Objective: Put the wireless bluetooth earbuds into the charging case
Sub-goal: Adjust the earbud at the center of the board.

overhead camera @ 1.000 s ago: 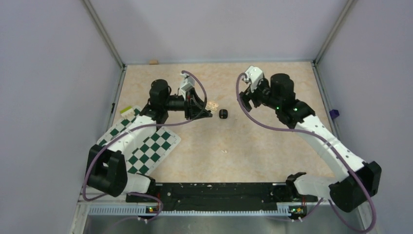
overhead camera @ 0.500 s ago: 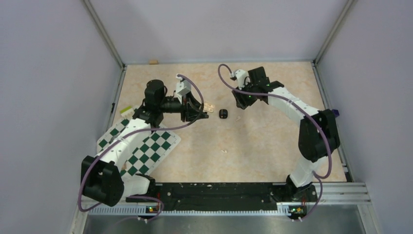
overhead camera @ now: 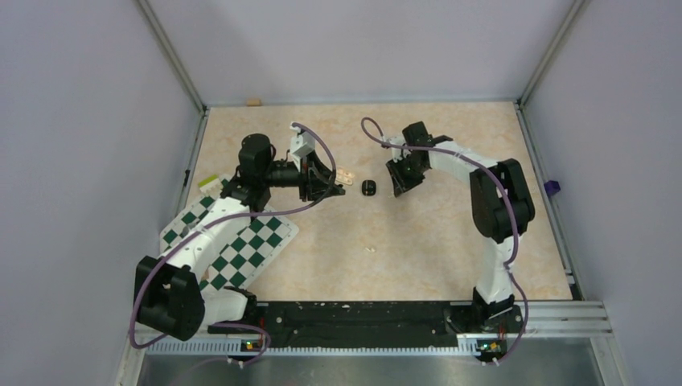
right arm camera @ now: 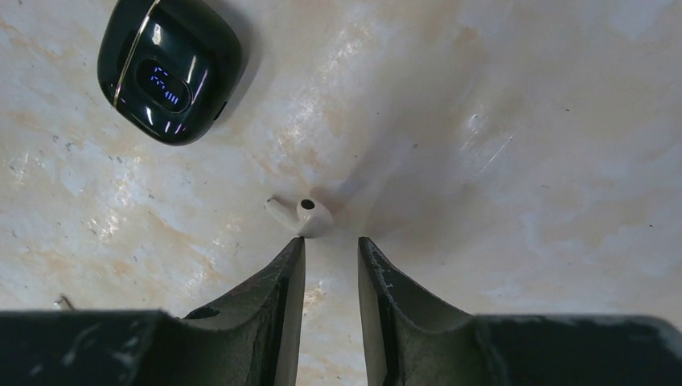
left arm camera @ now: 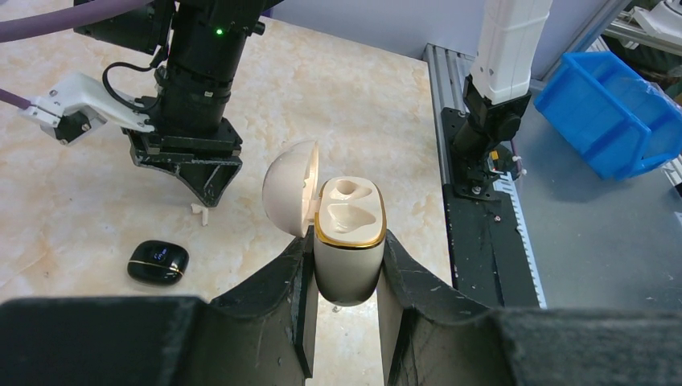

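My left gripper (left arm camera: 344, 238) is shut on the charging case (left arm camera: 349, 219), a cream-white box with a gold rim held upright, its lid hinged open to the left and both wells empty. From above, the case (overhead camera: 344, 174) sits at the tip of the left gripper (overhead camera: 336, 183). One small white earbud (right arm camera: 309, 217) lies on the table just beyond my right gripper (right arm camera: 331, 240), touching the left fingertip. The right jaws stand narrowly apart with nothing between them. The right gripper (overhead camera: 396, 186) points down at the table, and the earbud (left arm camera: 199, 212) also shows in the left wrist view.
A glossy black rounded piece with a lit blue display (right arm camera: 167, 68) (overhead camera: 369, 187) lies on the table between the two grippers. The chequered mat (overhead camera: 241, 241) lies at the left under the left arm. A blue bin (left arm camera: 619, 112) stands beyond the table's rail.
The right arm has come down over the white earbud, its jaws narrowing. The left gripper keeps its hold on the case, nearly still.
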Motion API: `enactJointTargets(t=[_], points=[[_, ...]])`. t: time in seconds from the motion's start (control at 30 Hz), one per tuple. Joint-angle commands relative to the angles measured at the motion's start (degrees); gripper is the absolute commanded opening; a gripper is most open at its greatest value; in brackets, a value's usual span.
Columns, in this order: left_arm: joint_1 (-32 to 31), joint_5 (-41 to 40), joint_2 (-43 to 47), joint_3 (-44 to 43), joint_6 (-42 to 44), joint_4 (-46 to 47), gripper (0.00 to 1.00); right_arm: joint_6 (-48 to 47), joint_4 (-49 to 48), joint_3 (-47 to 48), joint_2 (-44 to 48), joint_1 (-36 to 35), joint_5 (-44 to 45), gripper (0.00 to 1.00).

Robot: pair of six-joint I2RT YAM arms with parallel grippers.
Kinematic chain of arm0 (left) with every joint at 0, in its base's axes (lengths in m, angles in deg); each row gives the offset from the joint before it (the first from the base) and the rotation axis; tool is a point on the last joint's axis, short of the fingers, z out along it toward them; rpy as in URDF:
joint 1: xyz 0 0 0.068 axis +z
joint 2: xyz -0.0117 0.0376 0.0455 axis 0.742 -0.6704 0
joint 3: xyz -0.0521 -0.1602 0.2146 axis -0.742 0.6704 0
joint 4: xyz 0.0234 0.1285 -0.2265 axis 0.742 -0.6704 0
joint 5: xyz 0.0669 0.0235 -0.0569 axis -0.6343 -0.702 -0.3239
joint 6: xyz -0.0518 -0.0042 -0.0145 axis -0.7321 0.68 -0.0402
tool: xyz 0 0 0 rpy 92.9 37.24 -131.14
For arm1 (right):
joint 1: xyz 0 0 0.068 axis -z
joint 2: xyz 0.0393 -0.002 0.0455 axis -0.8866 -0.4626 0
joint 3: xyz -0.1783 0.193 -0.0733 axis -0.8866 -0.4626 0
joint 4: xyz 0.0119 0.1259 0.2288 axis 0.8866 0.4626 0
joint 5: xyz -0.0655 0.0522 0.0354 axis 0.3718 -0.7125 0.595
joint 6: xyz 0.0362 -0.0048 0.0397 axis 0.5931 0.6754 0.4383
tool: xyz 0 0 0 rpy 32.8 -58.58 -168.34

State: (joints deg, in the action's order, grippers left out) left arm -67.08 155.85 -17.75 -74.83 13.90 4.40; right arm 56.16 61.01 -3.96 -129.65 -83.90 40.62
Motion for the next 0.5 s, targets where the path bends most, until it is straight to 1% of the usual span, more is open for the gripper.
enactJointTargets(t=[0.0, 0.13, 0.2, 0.33, 0.47], points=[[-0.1, 0.2, 1.3, 0.6, -1.2, 4.5, 0.0, 1.8, -0.2, 2.8, -1.0, -0.9, -0.5, 0.29], [-0.1, 0.2, 1.4, 0.9, -1.2, 4.7, 0.0, 1.7, -0.5, 2.7, -1.4, -1.6, 1.0, 0.27], [-0.1, 0.2, 1.3, 0.9, -1.3, 4.8, 0.0, 1.6, -1.0, 2.6, -1.0, -1.6, 0.1, 0.27], [-0.2, 0.1, 1.2, 0.8, -1.5, 4.9, 0.0, 2.6, -2.8, 2.3, 1.7, -1.6, -3.1, 0.27], [-0.2, 0.2, 1.2, 0.8, -1.6, 4.8, 0.0, 2.4, -3.6, 2.8, 4.4, -1.6, -2.6, 0.27]])
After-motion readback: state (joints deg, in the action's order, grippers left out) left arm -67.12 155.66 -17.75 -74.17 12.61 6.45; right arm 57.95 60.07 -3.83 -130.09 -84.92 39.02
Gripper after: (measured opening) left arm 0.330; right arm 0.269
